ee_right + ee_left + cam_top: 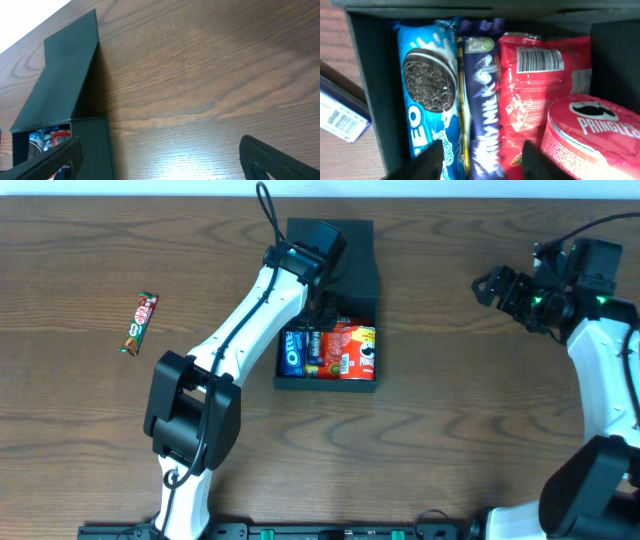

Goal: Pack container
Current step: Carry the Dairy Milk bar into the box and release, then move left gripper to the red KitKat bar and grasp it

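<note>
The dark container (368,385) sits at the table's middle with its flap lid (355,260) open toward the back. Inside lie an Oreo packet (427,85), a purple milk chocolate bar (482,100), a red snack packet (530,95) and a red Pringles can (595,130). My left gripper (482,162) is open just above the chocolate bar and the Oreo packet, holding nothing. My right gripper (160,155) is open and empty, held above the table at the far right (490,283). The container also shows in the right wrist view (92,145).
A small candy bar (139,323) lies on the wooden table at the far left. A blue-edged item with a barcode (340,112) lies on the table just outside the container's left wall.
</note>
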Robot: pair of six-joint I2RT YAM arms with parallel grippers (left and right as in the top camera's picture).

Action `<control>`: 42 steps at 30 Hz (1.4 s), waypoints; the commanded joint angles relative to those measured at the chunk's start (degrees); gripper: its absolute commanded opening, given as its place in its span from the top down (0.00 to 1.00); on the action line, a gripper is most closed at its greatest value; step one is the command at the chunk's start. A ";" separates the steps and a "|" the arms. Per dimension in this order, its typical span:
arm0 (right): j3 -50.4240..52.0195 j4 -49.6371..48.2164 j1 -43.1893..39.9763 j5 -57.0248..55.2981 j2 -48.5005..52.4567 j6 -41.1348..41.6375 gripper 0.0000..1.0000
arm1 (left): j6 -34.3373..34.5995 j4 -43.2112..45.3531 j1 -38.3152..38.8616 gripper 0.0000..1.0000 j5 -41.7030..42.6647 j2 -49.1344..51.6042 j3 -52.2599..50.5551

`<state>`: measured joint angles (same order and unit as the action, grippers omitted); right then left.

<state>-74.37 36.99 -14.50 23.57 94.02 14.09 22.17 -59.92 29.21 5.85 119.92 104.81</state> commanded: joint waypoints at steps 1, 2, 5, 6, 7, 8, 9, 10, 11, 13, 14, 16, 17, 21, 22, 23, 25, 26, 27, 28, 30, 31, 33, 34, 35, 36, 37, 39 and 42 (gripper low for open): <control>-0.94 -0.11 -0.48 0.46 -0.76 0.44 0.01 | 0.09 -0.31 0.07 0.41 -0.07 0.35 0.66; -0.94 -0.09 -0.48 0.46 -0.76 0.44 0.01 | 0.07 -0.28 0.07 0.41 -0.07 0.35 0.66; -0.94 0.00 -0.48 0.46 -0.76 0.44 0.01 | -0.42 -0.28 0.02 0.50 -0.07 0.35 0.68; -0.94 0.02 -0.48 0.46 -0.76 0.44 0.01 | -0.98 -0.26 -0.02 0.51 -0.28 0.35 0.68; -0.94 0.02 -0.48 0.44 -0.76 0.44 0.01 | -1.49 -0.28 -0.09 0.53 -0.52 0.33 0.74; -0.94 0.00 -0.48 0.44 -0.76 0.44 0.01 | -2.16 -0.28 -0.31 0.54 -0.76 0.28 0.83; -0.94 0.00 -0.48 0.44 -0.76 0.44 0.01 | -2.51 -0.50 -0.68 0.55 -1.29 0.17 1.03; -0.94 0.00 -0.48 0.44 -0.76 0.44 0.01 | -2.75 -1.22 -1.27 0.57 -2.93 -0.11 1.49; -0.94 0.00 -0.48 0.44 -0.76 0.44 0.01 | -2.95 -1.64 -1.90 0.58 -4.90 -0.59 1.79; -0.94 0.00 -0.48 0.44 -0.76 0.44 0.01 | -3.41 -2.49 -3.39 0.58 -9.92 -2.16 1.90; -0.94 0.02 -0.48 0.44 -0.76 0.44 0.01 | -3.69 -2.86 -4.22 0.57 -11.85 -3.08 1.90; -0.94 0.04 -0.48 0.44 -0.76 0.46 0.01 | -5.62 -3.52 -6.56 0.50 -14.03 -5.31 1.90; -0.94 0.04 -0.48 0.46 -0.76 0.46 0.01 | -6.99 -4.07 -8.61 0.46 -14.16 -6.93 1.90; -0.94 0.07 -0.44 0.46 -0.76 0.48 0.01 | -11.13 -5.75 -16.11 0.42 -14.16 -10.16 1.86; -0.94 0.07 -0.42 0.46 -0.76 0.48 0.01 | -13.22 -6.21 -19.21 0.43 -14.10 -10.34 1.84; -0.94 0.07 -0.42 0.46 -0.76 0.48 0.01 | -15.39 -6.27 -21.29 0.43 -13.68 -10.32 1.64; -0.94 0.04 -0.42 0.46 -0.76 0.48 0.01 | -23.61 -4.94 -27.12 0.42 -12.22 -10.32 -0.74; -0.94 0.07 -0.42 0.46 -0.76 0.48 0.01 | -27.17 -3.96 -29.68 0.42 -10.36 -10.32 -2.34; -0.94 0.04 -0.42 0.46 -0.76 0.48 0.01 | -30.73 -2.78 -32.46 0.41 -7.45 -10.32 -4.33; -0.94 0.04 -0.42 0.46 -0.76 0.48 0.01 | -32.09 -2.16 -33.92 0.40 -6.10 -10.32 -5.49; -0.94 0.07 -0.42 0.46 -0.76 0.48 0.01 | -33.99 0.31 -38.07 0.39 -3.54 -10.29 -9.14; -0.94 0.07 -0.42 0.46 -0.76 0.50 0.01 | -34.49 1.68 -39.87 0.36 -2.97 -10.29 -10.88; -0.94 0.07 -0.42 0.46 -0.76 0.50 0.01 | -36.20 4.22 -42.56 0.31 -2.34 -10.29 -13.81; -0.94 0.07 -0.42 0.46 -0.76 0.50 0.01 | -37.29 5.11 -43.54 0.28 -1.90 -10.29 -14.95; -0.94 0.07 -0.42 0.46 -0.76 0.50 0.01 | -38.84 6.08 -44.50 0.27 -1.25 -10.29 -16.13; -0.94 0.07 -0.42 0.46 -0.76 0.50 0.01 | -39.93 7.15 -45.22 0.24 -1.07 -10.29 -17.18; -0.94 0.07 -0.42 0.46 -0.76 0.48 0.01 | -40.74 8.07 -45.62 0.18 -1.14 -10.29 -17.92; -0.94 0.07 -0.42 0.46 -0.76 0.48 0.01 | -43.19 10.36 -45.81 0.06 -1.14 -10.14 -19.34; -0.94 0.20 -0.42 0.46 -0.76 0.48 0.01 | -45.66 14.34 -45.79 0.03 -1.81 -9.49 -21.38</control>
<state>-74.37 37.06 -14.50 23.59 94.02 14.09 -18.59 -47.46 -16.71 3.46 109.40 85.03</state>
